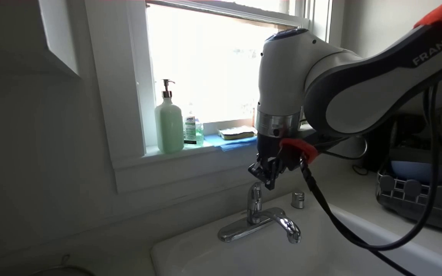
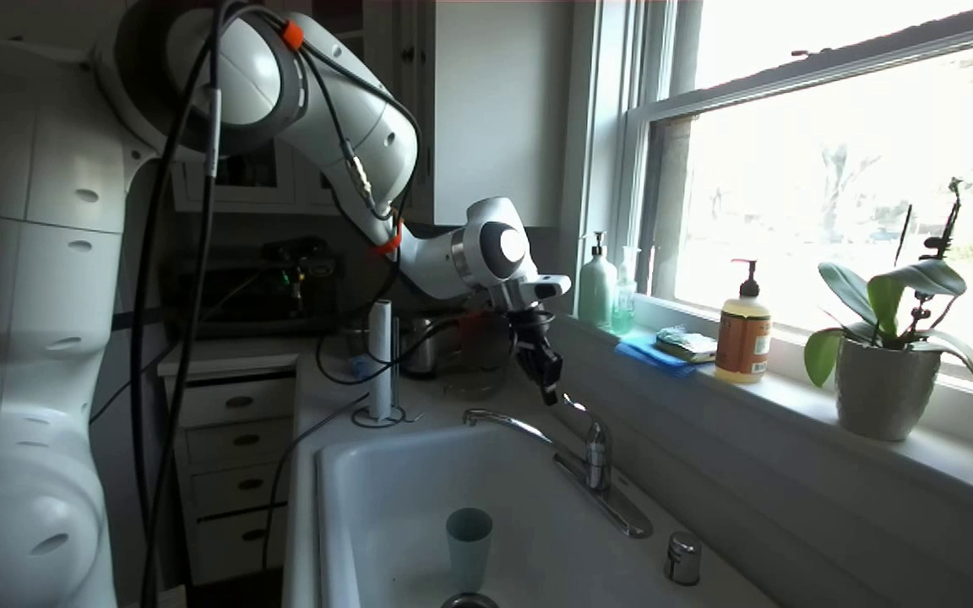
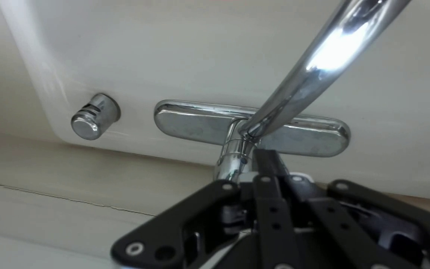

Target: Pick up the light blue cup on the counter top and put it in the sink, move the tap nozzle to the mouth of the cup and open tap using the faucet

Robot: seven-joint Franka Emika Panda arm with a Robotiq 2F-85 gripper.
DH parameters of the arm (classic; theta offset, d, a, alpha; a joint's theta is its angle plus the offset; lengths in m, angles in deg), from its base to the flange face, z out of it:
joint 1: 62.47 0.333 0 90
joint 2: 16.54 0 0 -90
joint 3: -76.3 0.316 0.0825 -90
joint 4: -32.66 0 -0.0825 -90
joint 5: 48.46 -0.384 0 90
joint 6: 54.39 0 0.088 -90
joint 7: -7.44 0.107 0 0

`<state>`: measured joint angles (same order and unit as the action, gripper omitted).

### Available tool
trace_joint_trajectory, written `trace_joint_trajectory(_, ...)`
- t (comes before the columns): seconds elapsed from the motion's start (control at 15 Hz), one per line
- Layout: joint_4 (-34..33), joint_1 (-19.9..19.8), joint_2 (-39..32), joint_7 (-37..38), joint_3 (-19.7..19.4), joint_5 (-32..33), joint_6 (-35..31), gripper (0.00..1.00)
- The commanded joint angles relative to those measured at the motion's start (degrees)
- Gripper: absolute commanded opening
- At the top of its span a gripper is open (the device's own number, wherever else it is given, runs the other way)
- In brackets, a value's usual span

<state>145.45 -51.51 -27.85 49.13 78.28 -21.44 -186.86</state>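
The claw (image 2: pixel 549 397), its jaws together and nothing seen between them, hangs just beside the faucet (image 1: pixel 255 195), the upright chrome lever; whether the two touch cannot be told. So set, it presumably serves as a slim pusher, suited to nudging rather than grasping. In an exterior view the tap nozzle (image 2: pixel 510 420) reaches left, toward the far end of the sink (image 2: pixel 402 507); it appears not to lie over the light blue cup (image 2: pixel 470 557), so swinging it nearer would probably precede any flow. The cup stands upright in the sink, just beside the drain (image 2: pixel 470 601), mouth upward, evidently to catch the stream once it runs. Farther right, a sponge (image 2: pixel 685 344) and a pump bottle (image 2: pixel 742 342) rest on the windowsill (image 2: pixel 799 401), presumably kept handy for washing.
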Motion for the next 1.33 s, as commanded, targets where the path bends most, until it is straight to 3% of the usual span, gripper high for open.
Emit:
trace_joint_trajectory(0.0, -0.4, 1.5, 0.0, 7.2, -0.9, 5.6, 2.9, 0.00)
trace_joint_trajectory(0.33, -0.7, 0.8, -1.0, 10.3, -0.6, 9.1, 0.9, 0.00)
trace_joint_trajectory(1.27, -0.9, 0.4, -1.8, 10.0, -1.4, 9.6, -4.6, 0.00)
